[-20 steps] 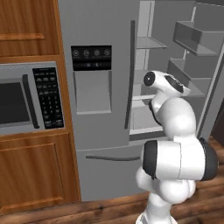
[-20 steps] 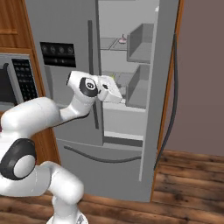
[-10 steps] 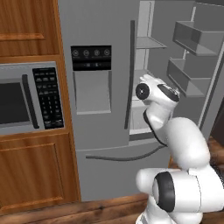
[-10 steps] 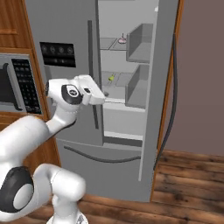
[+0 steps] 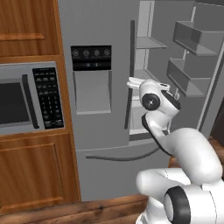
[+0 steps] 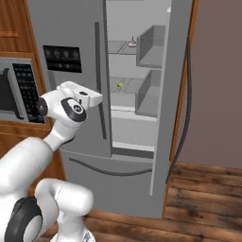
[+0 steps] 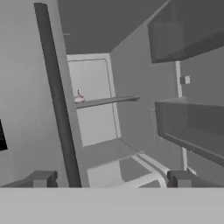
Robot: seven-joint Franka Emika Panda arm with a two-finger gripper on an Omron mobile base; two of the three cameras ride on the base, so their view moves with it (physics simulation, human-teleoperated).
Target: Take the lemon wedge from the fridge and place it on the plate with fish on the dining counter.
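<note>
Fridge (image 6: 85, 28) first: tall and grey, it fills the middle of both base views, its right door swung wide so the grey shelves and door bins stand exposed, while the left door with its black dispenser panel (image 5: 91, 57) and long dark bar handle (image 6: 100, 85) is shut. Beside it, set into wood cabinets, sits a steel microwave (image 5: 26, 98) with a keypad whose markings are too small to read; the dispenser's icons are equally illegible, and no brand shows anywhere. The white arm rises in front of the closed door, its wrist turned toward the open compartment, likely lining up a reach onto the shelves. The tool (image 7: 111, 178) faces the interior with its two dark tips set wide apart and nothing between them. A small pinkish item (image 6: 132, 43) rests on an upper shelf. The lemon wedge (image 6: 121, 84) lies one shelf lower, toward the front, well apart from the tool, a tiny yellow-green speck that an approach would have to slip past the door handle to reach.
</note>
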